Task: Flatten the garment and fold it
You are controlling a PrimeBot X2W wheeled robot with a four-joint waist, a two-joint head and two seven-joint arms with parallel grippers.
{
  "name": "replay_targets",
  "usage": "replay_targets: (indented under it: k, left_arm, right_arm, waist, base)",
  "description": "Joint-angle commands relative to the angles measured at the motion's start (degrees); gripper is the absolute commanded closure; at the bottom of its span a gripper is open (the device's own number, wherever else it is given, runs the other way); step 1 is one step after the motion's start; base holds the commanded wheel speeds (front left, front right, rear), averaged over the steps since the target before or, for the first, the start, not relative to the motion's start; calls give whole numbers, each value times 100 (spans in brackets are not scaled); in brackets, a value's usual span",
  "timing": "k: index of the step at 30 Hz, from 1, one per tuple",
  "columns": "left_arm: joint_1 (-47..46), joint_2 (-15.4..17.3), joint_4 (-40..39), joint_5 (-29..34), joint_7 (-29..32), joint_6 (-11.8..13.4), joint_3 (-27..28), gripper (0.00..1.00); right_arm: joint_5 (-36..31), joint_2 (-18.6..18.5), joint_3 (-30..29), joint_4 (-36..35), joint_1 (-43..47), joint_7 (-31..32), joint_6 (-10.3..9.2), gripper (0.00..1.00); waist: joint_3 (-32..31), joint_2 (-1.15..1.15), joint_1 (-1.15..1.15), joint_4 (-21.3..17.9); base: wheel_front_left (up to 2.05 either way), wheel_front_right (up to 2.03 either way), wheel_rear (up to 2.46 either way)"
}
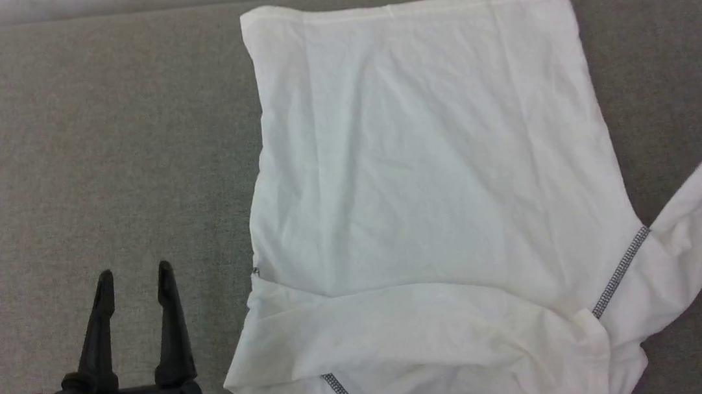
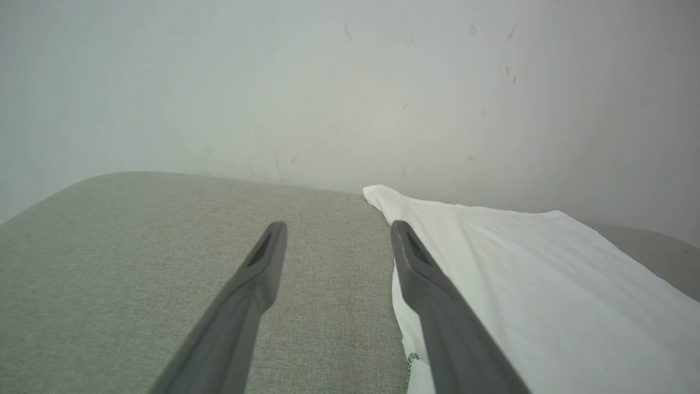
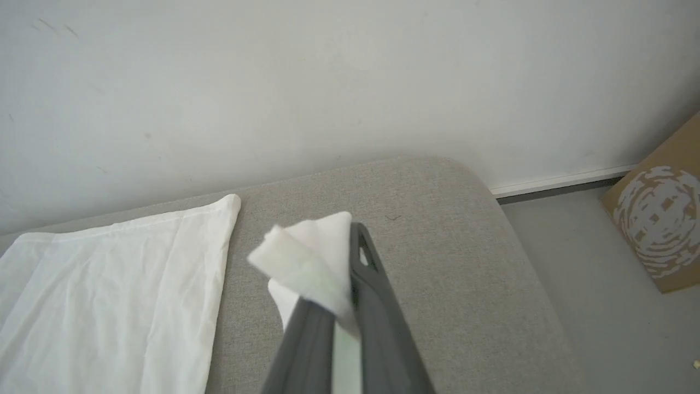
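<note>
Head view: the garment (image 1: 426,169) is laid partly flat on the cushion (image 1: 59,156), its lower part bunched, the left gripper (image 1: 134,275) held spread beside it. Left wrist view: nothing is found in its way. Right wrist view: the sleeve end (image 3: 306,262) is pinched by the right gripper (image 3: 353,246) and may be lost if pulled hard; a box (image 3: 656,230) is set well apart.

We see a white garment (image 1: 424,150) with dark grey zigzag-stitched seams (image 1: 620,273). The surface (image 1: 92,152) is a heathered grey-beige weave. The left gripper (image 1: 134,269) is black. We note an off-white wall (image 3: 328,82) and a brown box (image 3: 661,230) printed with a broken white swirl.
</note>
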Motion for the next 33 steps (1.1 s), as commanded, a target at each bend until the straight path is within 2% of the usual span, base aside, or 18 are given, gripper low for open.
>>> replay_targets:
  k: [1,4,10,16,24,33]
  left_arm:
    - [149,47,-83,-24,36,64,53,0]
    - [360,61,-181,-44,101,115,95,0]
    - [728,69,-295,-76,203,209,153,0]
    - [966,75,-385,-85,299,284,169,0]
    - [1264,59,-511,-102,365,360,159,0]
    - [1314,92,-634,-88,425,376,97,0]
  right_arm:
    - [76,-68,-250,5,312,-93,-3,100]
    - [192,-113,-710,37,875,-246,-3,100]
    - [261,59,-1390,4,1908,-469,-3,100]
    - [298,202,-1586,-290,2455,-513,-3,100]
    - [642,301,-863,-1263,2625,-483,-3,100]
    - [975,370,795,-2347,2426,-393,-3,100]
  waist:
    - [-777,0,2,-335]
    - [-983,0,2,-389]
    - [-1358,0,2,-474]
    - [-1717,0,2,-512]
    - [-2043,0,2,-499]
    - [-1977,0,2,-360]
  base:
    - [0,0,0]
    - [0,0,0]
    - [0,0,0]
    - [0,0,0]
    - [0,0,0]
    - [0,0,0]
